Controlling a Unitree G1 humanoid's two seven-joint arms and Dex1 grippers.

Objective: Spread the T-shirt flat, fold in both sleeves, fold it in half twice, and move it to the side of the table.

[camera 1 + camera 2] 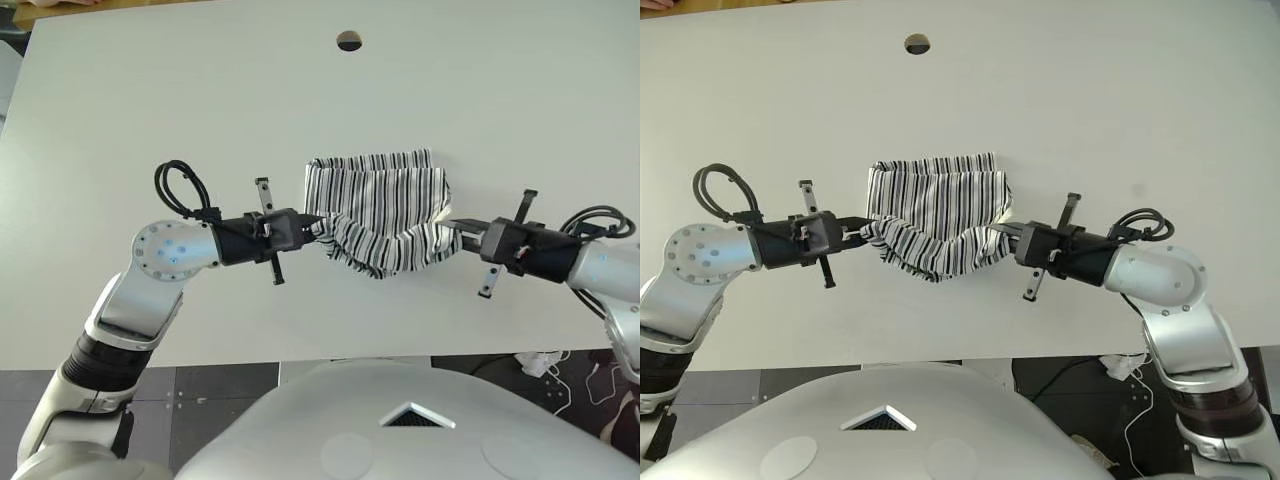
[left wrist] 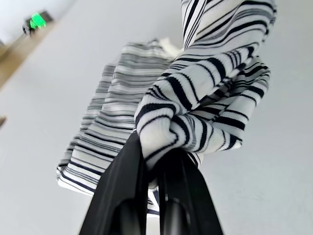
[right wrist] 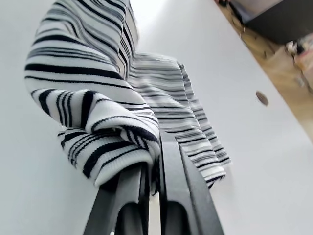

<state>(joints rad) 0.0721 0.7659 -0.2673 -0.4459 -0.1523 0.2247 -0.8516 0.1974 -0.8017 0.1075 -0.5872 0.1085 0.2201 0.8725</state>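
left wrist view: t-shirt in pincer

I log bright, diffuse light on the white desk. Soft, faint shadows lie just under the left hand and the right hand; the desk beyond them glares pale.

One T-shirt, one table, two pincers (left, right).

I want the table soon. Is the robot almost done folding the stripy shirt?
Partway. No sleeves stick out of the T-shirt, so those look folded. The left gripper and right gripper each pinch a near corner, mid-fold. It is not yet at the side of the table.
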